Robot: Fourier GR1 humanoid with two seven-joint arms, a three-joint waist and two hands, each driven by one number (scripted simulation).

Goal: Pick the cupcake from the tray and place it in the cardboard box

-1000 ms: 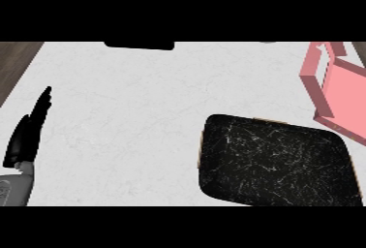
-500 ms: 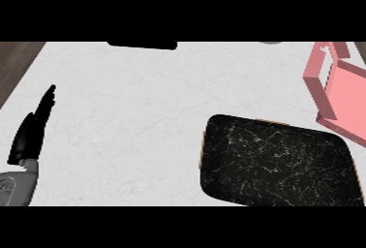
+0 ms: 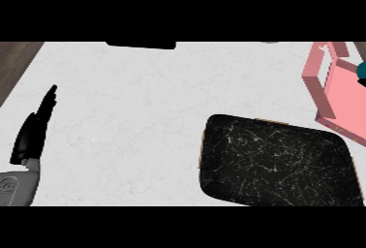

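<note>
Almost nothing has shifted over the last second. The one change is a small teal patch [image 3: 361, 72] that now shows at the view's right edge and was not there before. It lies over the inside of the pink box [image 3: 340, 101] and the frame cuts it off. Whether it is the cupcake cannot be told, and no other part of the view shows anything that reads as one.

The box stands open at the right side of the counter [image 3: 143, 97], with its near wall upright and its pink floor showing. Just below and to its left lies the tray [image 3: 275, 162], a black rounded square set at an angle. Its surface is streaked with fine white marks, and a thin tan edge shows along its left and upper sides. The tray's upper right corner comes close to the box's lower wall.

Well apart from both, at the counter's left edge, the left hand [image 3: 32, 138] is seen edge-on, as before. Its fingers are straight and relaxed, pointing away up the view, and grasp nothing. Its grey forearm [image 3: 14, 186] comes in from the lower left corner.

A flat black object [image 3: 141, 44] sits at the counter's far edge. Brown wood floor [image 3: 14, 63] shows beyond the left side.
</note>
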